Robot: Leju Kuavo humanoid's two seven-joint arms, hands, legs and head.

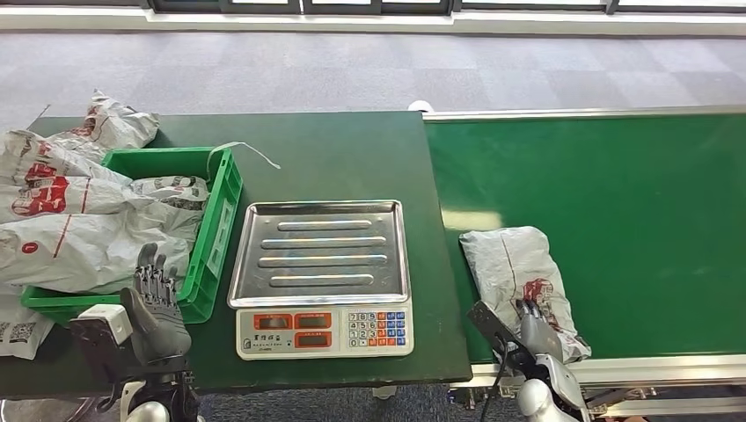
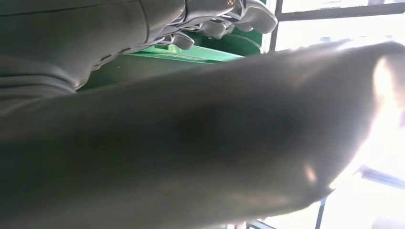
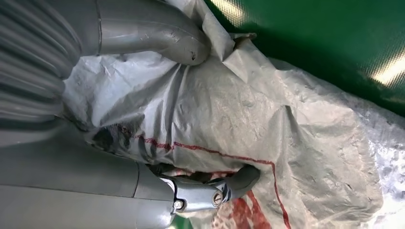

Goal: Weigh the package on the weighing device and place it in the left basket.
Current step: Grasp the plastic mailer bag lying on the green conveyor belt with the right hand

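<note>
A grey plastic package (image 1: 508, 259) with red print lies on the green conveyor belt (image 1: 616, 193), near its front edge. My right hand (image 1: 533, 325) is on its near end. In the right wrist view the thumb (image 3: 162, 36) and a finger (image 3: 239, 181) clamp bunched film of the package (image 3: 296, 133) between them. The weighing scale (image 1: 322, 330) stands mid-table with its steel tray (image 1: 321, 215) bare. The green basket (image 1: 225, 207) at the left holds several packages. My left hand (image 1: 158, 308) stands upright in front of the basket, fingers apart, holding nothing.
More packages (image 1: 110, 123) spill over the basket's far and left sides onto the dark green table (image 1: 352, 149). A steel rail (image 1: 616, 365) borders the belt's front. In the left wrist view the fingers (image 2: 224, 19) are near the basket's wall (image 2: 200, 52).
</note>
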